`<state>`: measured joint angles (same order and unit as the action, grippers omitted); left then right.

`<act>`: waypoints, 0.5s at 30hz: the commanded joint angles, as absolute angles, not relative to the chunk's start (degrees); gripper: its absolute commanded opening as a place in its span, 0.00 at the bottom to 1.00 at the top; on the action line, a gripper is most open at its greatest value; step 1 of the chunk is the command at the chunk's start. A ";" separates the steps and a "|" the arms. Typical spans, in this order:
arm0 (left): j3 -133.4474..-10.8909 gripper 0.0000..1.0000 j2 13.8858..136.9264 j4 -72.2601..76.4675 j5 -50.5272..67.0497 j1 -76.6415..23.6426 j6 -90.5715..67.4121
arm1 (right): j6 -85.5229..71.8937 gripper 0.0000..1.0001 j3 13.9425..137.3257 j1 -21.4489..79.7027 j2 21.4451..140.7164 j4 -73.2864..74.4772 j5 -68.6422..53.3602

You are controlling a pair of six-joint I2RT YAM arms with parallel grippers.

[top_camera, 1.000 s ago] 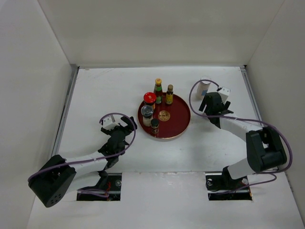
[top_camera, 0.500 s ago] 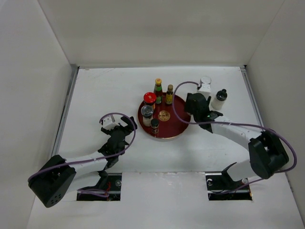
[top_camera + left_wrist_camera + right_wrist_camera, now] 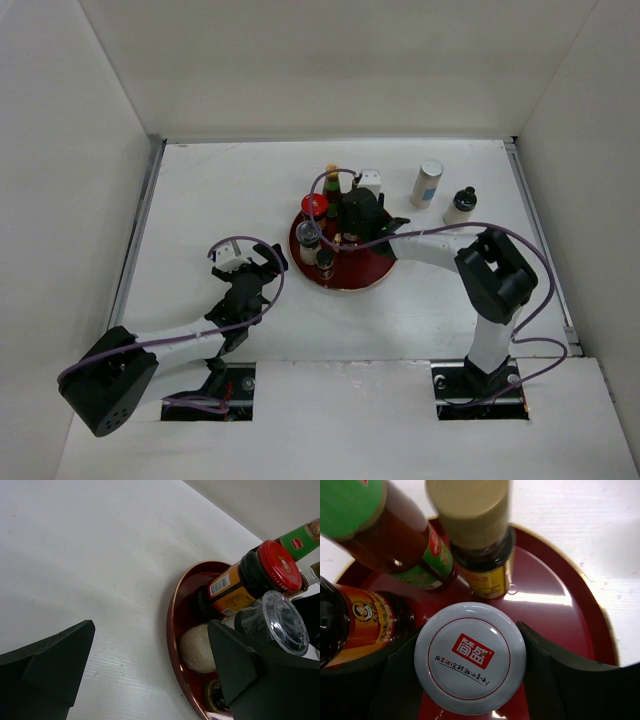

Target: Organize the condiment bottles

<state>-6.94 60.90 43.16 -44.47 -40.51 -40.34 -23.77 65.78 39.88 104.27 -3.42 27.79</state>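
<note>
My right gripper [image 3: 352,225] hangs over the dark-red tray [image 3: 378,272], shut on a white-lidded jar [image 3: 470,657] with a red logo; its fingers flank the lid. Around it on the tray stand a green bottle [image 3: 410,545], a beige-capped dark bottle [image 3: 477,535] and the red-capped jar [image 3: 314,205]. A clear-lidded shaker [image 3: 309,235] and a small dark bottle [image 3: 325,262] stand at the tray's left. A cream silver-topped cylinder [image 3: 428,183] and a black-capped bottle [image 3: 460,205] stand on the table at the back right. My left gripper [image 3: 268,262] is open and empty, left of the tray.
In the left wrist view the tray's rim [image 3: 172,620] lies between my open fingers, with the red-capped jar [image 3: 270,567] and the shaker [image 3: 285,620] behind it. White walls enclose the table at the left, back and right.
My right arm has swung left from beside the cream cylinder and the black-capped bottle to over the tray, uncovering those two. The left arm has not moved.
</note>
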 commanded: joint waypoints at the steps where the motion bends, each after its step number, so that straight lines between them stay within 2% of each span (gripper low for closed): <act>1: -8.61 1.00 59.77 45.44 -44.12 -40.21 -40.87 | -23.99 0.52 70.75 40.91 104.41 -8.35 27.68; 2: -8.61 1.00 59.68 45.53 -44.12 -40.21 -40.87 | -24.08 0.56 70.84 41.00 104.50 -8.35 27.69; 4: -8.61 1.00 59.59 45.61 -44.12 -40.30 -40.87 | -24.26 0.70 70.40 41.52 103.72 -7.83 28.03; 6: -8.61 1.00 60.20 45.62 -44.21 -40.30 -40.87 | -24.26 0.78 69.70 41.61 101.96 -7.38 28.39; 12: -8.70 1.00 60.20 45.62 -44.21 -40.12 -40.87 | -24.70 0.81 63.56 40.65 90.72 -4.13 28.65; 15: -8.79 1.00 60.29 45.62 -44.03 -40.21 -40.87 | -24.61 0.82 59.43 36.89 85.01 -3.43 28.30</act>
<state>-6.94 60.75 43.16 -44.36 -40.51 -40.34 -24.08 61.73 40.01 90.24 -2.96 27.27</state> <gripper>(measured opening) 0.997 0.820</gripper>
